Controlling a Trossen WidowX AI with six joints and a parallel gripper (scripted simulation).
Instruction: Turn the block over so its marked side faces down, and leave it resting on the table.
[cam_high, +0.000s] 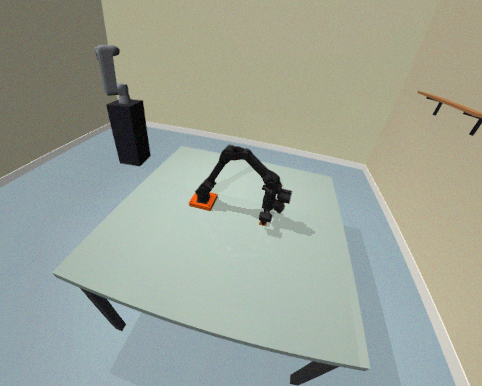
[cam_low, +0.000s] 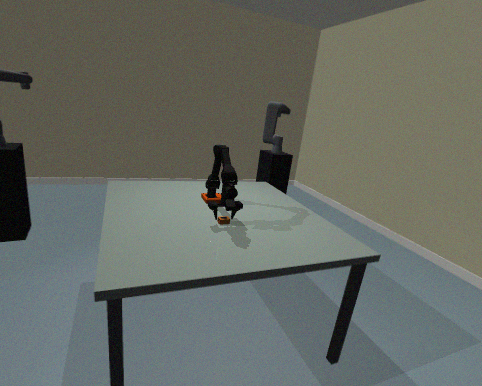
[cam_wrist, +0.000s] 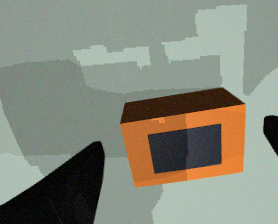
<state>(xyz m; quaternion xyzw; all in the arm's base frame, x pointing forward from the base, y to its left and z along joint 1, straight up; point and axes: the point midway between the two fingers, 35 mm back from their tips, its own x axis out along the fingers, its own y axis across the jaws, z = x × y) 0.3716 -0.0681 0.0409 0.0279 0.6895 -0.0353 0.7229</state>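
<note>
The orange block (cam_low: 223, 221) (cam_wrist: 137, 155) rests on the table (cam_high: 165, 260) (cam_low: 150, 250). Its dark rectangular mark (cam_wrist: 205, 147) faces up toward the wrist camera, and one long side face looks dark brown. The black gripper (cam_high: 264, 221) (cam_low: 224, 217) (cam_wrist: 183, 132) points down and is open, with nothing held. Its fingertips stand apart on either side of the block, low over the table. In the wrist view the block lies between the two fingers, with a gap on each side. In the top view the gripper hides part of the block.
The arm's orange base plate (cam_high: 209, 206) (cam_low: 205, 197) sits on the table behind the block. Shadows of the arm fall around the block. Grey arms on black pedestals (cam_high: 129, 132) (cam_low: 274, 167) stand on the floor beyond the table. A wooden shelf (cam_high: 450, 103) is on the wall.
</note>
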